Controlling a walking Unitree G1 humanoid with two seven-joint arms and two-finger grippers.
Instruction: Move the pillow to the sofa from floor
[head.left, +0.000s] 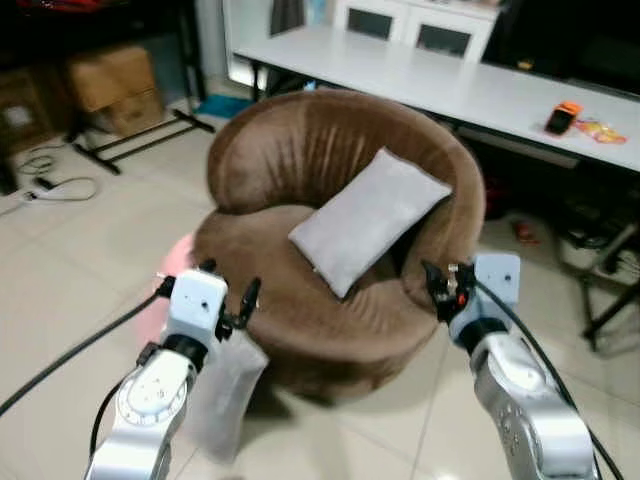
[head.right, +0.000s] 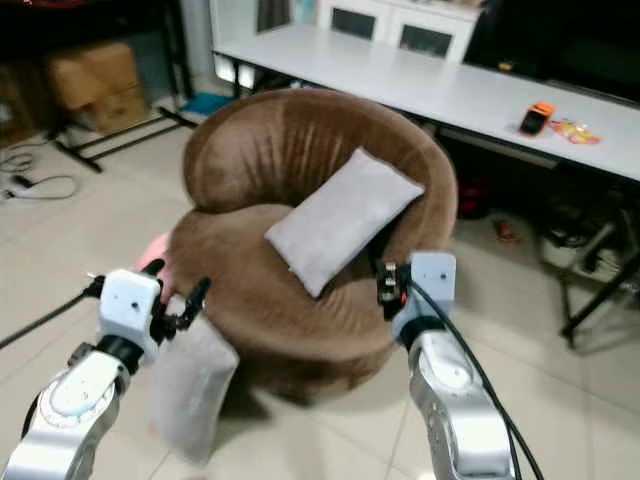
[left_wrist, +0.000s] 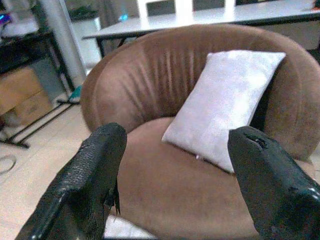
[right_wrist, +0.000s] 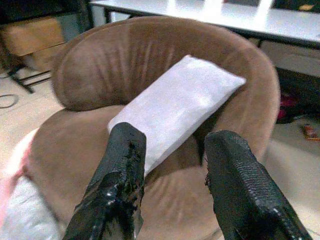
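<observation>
Floor pillow (head.left: 225, 395): grey cushion leaning against the front base of the sofa (head.left: 300, 320) on the robot's left, resting on the tiled floor (head.left: 90, 260); something pink (head.left: 160, 290) lies just behind it, too blurred to name.
Left end effector (head.left: 228, 300): fingers spread wide and holding nothing, hovering just above the floor pillow's top edge.
Risk, left side: a pinch on only the loose top edge could let the soft cushion sag and slip out on the lift, or drag against the sofa's base.
Sofa pillow (head.left: 368, 218): second grey cushion already propped on the seat against the right arm of the round brown sofa.
Risk, seat: dropping the floor pillow too far right could knock this one off.
Right end effector (head.left: 440, 285): fingers parted, empty, close beside the sofa's right front rim; a swing inward could bump the upholstery.
Tabletop (head.left: 450, 85): white, behind the sofa, well apart from the work.
</observation>
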